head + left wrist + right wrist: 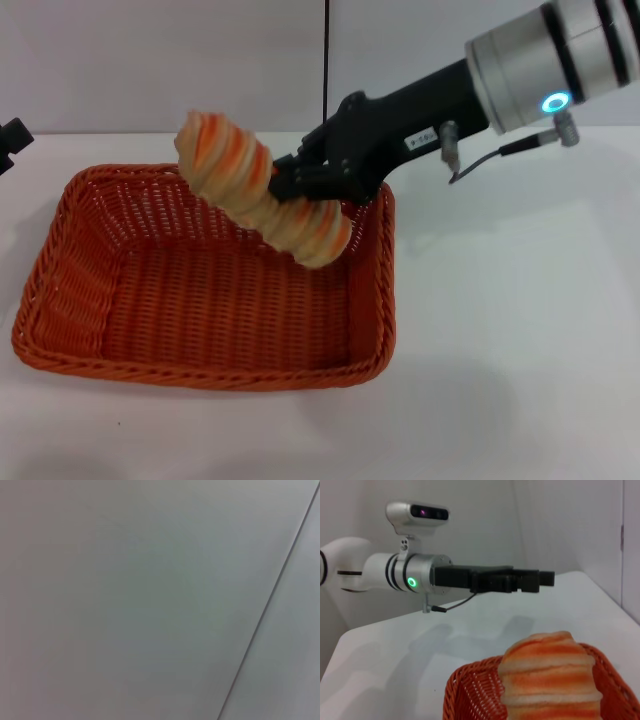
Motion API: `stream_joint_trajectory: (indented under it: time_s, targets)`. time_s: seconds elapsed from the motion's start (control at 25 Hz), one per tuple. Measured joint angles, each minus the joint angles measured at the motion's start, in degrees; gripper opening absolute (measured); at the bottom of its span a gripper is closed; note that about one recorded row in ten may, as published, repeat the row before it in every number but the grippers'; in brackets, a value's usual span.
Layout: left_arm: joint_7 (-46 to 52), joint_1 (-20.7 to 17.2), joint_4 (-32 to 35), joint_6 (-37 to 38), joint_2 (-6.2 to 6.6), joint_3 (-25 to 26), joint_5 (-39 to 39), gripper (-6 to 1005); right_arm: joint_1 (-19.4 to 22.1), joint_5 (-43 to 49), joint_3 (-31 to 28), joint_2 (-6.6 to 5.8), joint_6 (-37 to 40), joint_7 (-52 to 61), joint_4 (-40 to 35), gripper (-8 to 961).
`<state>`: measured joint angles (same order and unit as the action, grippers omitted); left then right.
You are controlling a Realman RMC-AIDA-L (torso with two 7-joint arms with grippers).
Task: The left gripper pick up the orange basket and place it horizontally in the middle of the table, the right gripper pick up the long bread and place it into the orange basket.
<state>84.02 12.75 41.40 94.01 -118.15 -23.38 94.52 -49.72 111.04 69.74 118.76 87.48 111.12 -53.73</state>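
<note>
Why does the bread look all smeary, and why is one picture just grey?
Head view: the long bread, held by the right gripper over the orange basket, is blurred. Left wrist view: only a plain grey surface with one dark line. Right wrist view: left gripper sharp, bread soft.

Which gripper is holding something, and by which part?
The right gripper holds the long bread near its middle, tilted above the orange basket. The left gripper holds nothing.

Orange basket (130, 300): woven wicker look, rough. Long bread (262, 190): ridged, matt. Table (520, 330): smooth, white.
</note>
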Motion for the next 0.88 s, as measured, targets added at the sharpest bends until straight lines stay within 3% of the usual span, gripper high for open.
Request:
stream_joint_trajectory:
  time_s: [0.4, 0.64, 0.84, 0.88]
  targets:
    - [0.0, 0.2, -0.1, 0.0, 0.03, -0.3, 0.0, 607, -0.3, -1.1, 3.7, 0.18, -0.4, -0.4, 3.8, 104]
    - [-1.4, 0.3, -0.2, 0.2, 0.0, -0.1, -0.1, 607, 1.9, -3.7, 4.7, 0.33, -2.8, -2.3, 3.1, 271]
    - [-2.3, 0.0, -0.3, 0.2, 0.07, 0.1, -0.4, 606, 8.8, -8.1, 3.2, 0.06, -4.8, -2.7, -6.2, 470]
    - [-3.1, -0.2, -0.2, 0.4, 0.09, 0.1, -0.7, 606, 13.6, -8.0, 2.0, 0.07, -5.7, -2.2, -13.3, 501]
